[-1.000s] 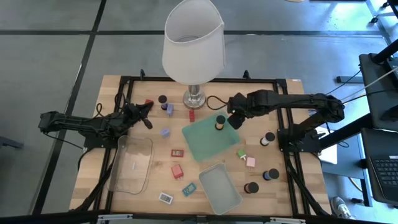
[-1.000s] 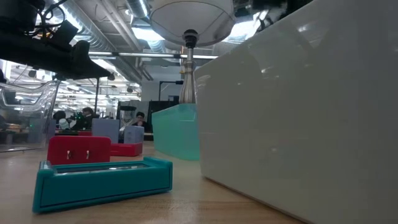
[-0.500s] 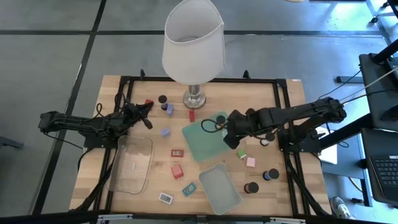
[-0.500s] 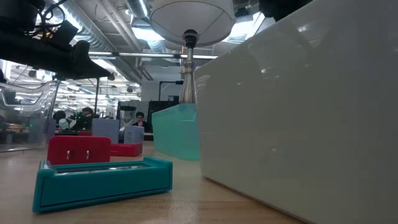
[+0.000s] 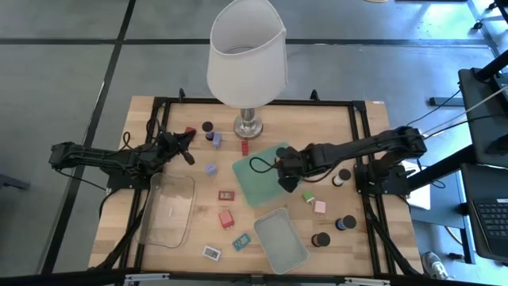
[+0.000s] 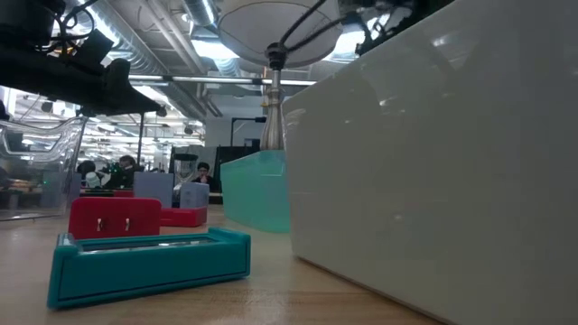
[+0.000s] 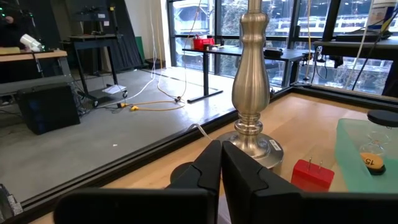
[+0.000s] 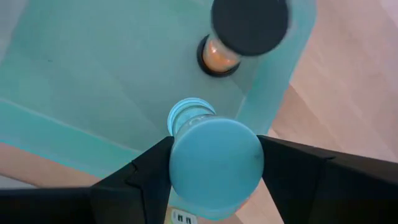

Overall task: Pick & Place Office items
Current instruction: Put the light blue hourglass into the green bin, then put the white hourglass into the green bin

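Note:
My right gripper (image 5: 287, 181) hangs over the mint-green tray (image 5: 258, 184), shut on a short cylinder with a blue-mint top (image 8: 214, 163). A second cylinder with a black top and an orange band (image 8: 244, 32) stands upright on the tray floor near its far right corner. Other office items lie loose on the table: a green block (image 5: 308, 196), a pink block (image 5: 320, 206), a red block (image 5: 227, 218) and dark cylinders (image 5: 341, 176). My left gripper (image 5: 186, 144) rests shut and level at the far left, near the lamp base (image 7: 252, 118). My right gripper pinches the cylinder's sides just under its blue-mint top (image 8: 186, 180) between its two fingers (image 8: 146, 177). The fingers come from above, slanting steeply down. The cylinder stands top up in the hold, its clear ribbed lower end (image 8: 185, 116) pointing at the tray floor.
A white-shaded lamp (image 5: 247, 56) stands at the table's far middle. A clear bin (image 5: 168, 208) lies at the near left, a second, whitish tray (image 5: 279, 240) at the near middle. Flat red (image 5: 227, 195), teal (image 6: 149, 262) and white (image 5: 211, 253) rectangles lie between them.
My right gripper has carried the cylinder from the tray's far right corner toward the table's near edge and a little left, sinking as it went. It now hangs over the tray's right half. The hold has not changed.

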Available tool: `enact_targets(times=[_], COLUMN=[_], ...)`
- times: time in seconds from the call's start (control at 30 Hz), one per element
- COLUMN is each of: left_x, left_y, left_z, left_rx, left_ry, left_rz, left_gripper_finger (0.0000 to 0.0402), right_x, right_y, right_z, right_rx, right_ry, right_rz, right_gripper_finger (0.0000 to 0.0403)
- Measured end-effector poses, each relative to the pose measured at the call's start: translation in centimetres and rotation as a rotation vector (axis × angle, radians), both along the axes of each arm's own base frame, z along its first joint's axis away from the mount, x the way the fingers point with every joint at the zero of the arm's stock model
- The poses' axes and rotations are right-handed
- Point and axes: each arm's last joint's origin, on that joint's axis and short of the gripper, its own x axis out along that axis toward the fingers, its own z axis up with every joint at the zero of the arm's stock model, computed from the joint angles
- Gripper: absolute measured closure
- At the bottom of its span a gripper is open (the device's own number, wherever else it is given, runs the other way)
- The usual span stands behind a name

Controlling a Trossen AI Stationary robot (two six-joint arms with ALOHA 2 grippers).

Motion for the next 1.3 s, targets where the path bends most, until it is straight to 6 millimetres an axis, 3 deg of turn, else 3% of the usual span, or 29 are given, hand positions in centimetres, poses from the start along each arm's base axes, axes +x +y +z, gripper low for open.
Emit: enact_targets(times=[0.2, 0.4, 0.83, 1.13, 1.3], left_x=[0.0, 0.0, 0.0, 0.0, 0.0], left_y=[0.0, 0.0, 0.0, 0.0, 0.0], left_z=[0.0, 0.0, 0.0, 0.0, 0.0], left_rx=[0.000, 0.000, 0.000, 0.000, 0.000], left_ry=[0.000, 0.000, 0.000, 0.000, 0.000], left_rz=[0.000, 0.000, 0.000, 0.000, 0.000], left_gripper_finger=[0.0393, 0.0390, 0.0389, 0.0393, 0.0394], right_x=[0.8, 0.9, 0.9, 1.5, 0.5], right_y=[-0.4, -0.7, -0.9, -1.0, 0.1], right_z=[-1.5, -1.7, -1.5, 3.3, 5.5], right_rx=[0.007, 0.005, -0.004, -0.074, -0.048], right_ry=[0.053, 0.059, 0.071, 0.089, 0.184], right_rz=[0.026, 0.023, 0.051, 0.148, 0.218], right_gripper_finger=[0.0194, 0.0187, 0.0102, 0.0088, 0.0088])
